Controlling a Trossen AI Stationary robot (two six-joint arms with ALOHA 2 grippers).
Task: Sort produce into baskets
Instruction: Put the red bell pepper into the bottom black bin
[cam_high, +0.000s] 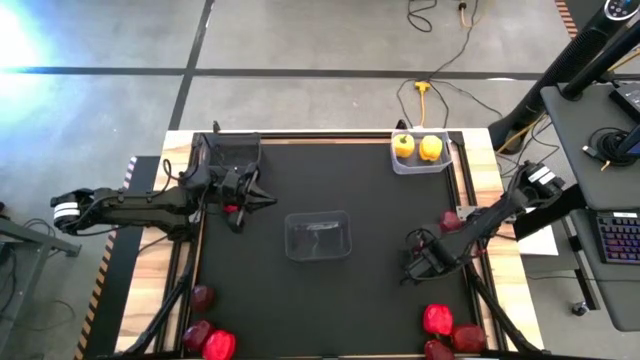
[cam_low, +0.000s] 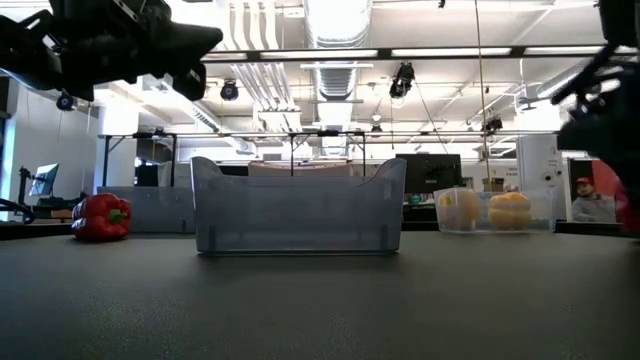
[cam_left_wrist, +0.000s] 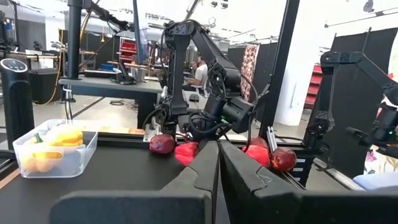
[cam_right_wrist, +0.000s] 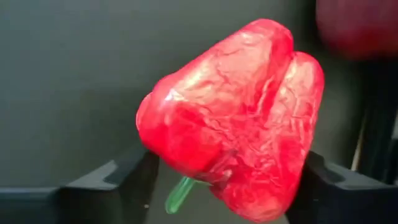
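We read this moment as the carry step: the right gripper (cam_right_wrist: 227, 177) has a red pepper (cam_right_wrist: 233, 121) between its fingers, which stand wide enough to span the fruit and press on both its sides. In the high view that gripper (cam_high: 412, 262) sits at the right of the mat, near a maroon fruit (cam_high: 450, 221), though the pepper itself is hidden under the arm there.

The next move calls for lifting the pepper clear and taking it to whichever basket is meant for red peppers. The yellow peppers (cam_high: 417, 147) already lie in the clear basket (cam_high: 420, 167) at the far right corner; the middle basket (cam_high: 319, 236) looks empty. The dark basket (cam_high: 226, 152) stands at the far left.

The left gripper (cam_high: 262, 200) waits just beside the dark basket, its fingers closed tip to tip on nothing. A second red pepper (cam_high: 232, 208) lies under it; from above we cannot tell whether they touch.

More produce lies in the near left corner (cam_high: 207, 334) and the near right corner (cam_high: 447, 332), still unsorted.
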